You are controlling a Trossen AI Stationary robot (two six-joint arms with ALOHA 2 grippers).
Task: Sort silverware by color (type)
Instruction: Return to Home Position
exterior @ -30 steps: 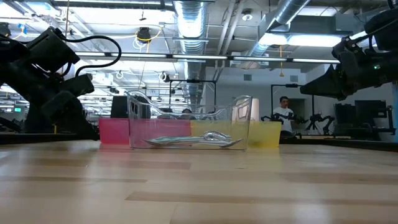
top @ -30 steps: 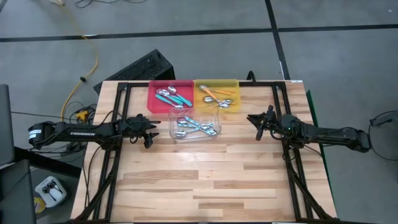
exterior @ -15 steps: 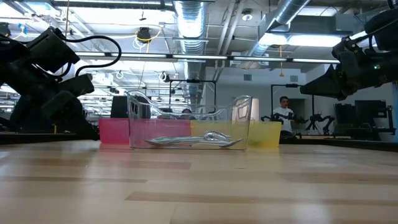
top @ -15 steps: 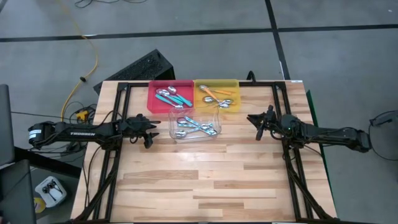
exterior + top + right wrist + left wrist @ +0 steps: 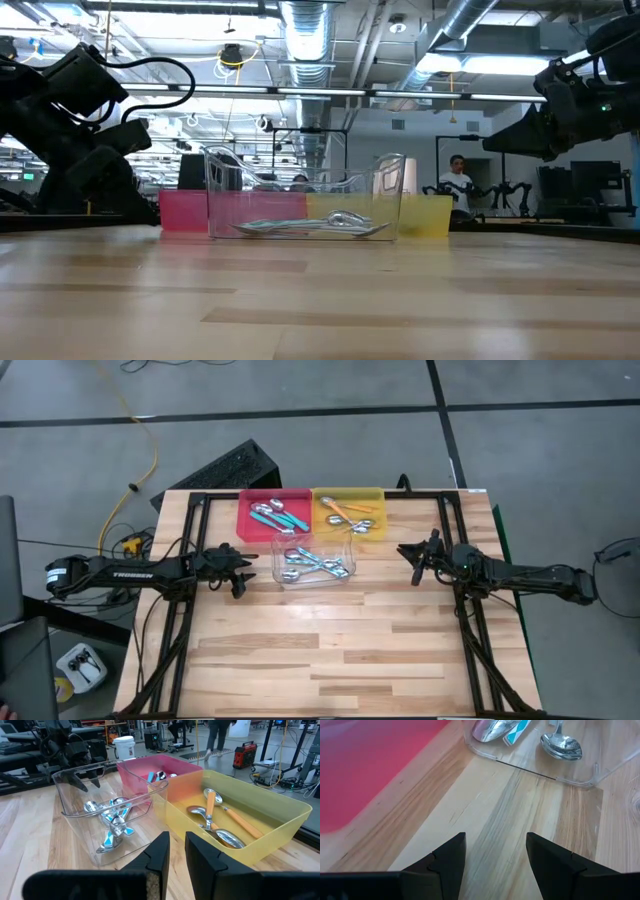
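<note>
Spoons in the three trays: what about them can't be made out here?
- Red tray, low view: its wall hides the spoons; right wrist view shows only bits.
- Yellow tray, low view: likewise hidden.
- Clear tray, left wrist view: cut off by the edge; two spoon bowls show.
- High view: spoons overlap, too small to count.

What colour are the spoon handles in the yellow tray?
Orange: the spoon handles show best in the right wrist view.
</note>
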